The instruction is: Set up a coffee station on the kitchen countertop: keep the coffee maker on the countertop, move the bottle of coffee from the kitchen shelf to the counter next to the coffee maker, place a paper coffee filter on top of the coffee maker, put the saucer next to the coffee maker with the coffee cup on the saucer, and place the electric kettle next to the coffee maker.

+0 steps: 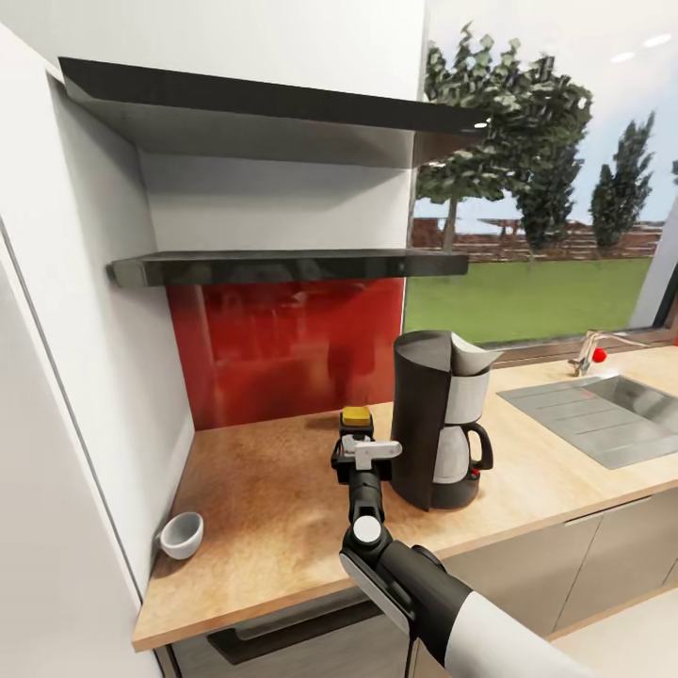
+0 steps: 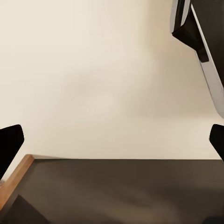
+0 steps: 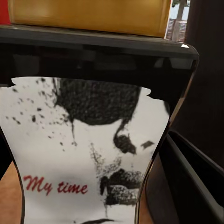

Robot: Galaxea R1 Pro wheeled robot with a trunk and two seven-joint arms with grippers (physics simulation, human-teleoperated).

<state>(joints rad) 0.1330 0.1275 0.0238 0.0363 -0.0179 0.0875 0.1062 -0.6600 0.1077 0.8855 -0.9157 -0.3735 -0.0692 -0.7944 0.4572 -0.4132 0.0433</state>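
Kitchen light falls on a tan wood-look table under two dark shelves and a red splashback. At the centre, the right gripper is clamped on the bottle of coffee, which stands upright, long axis vertical, gold cap up, just left of the coffee maker. In the right wrist view the white label faces the camera. The jar looks rigid, smooth and probably glass, so slippery and breakable; holding the body below the cap seems right. A white paper coffee filter sits on the machine. Far left, the coffee cup stands near the wall. The left gripper's dark fingertips stand wide apart.
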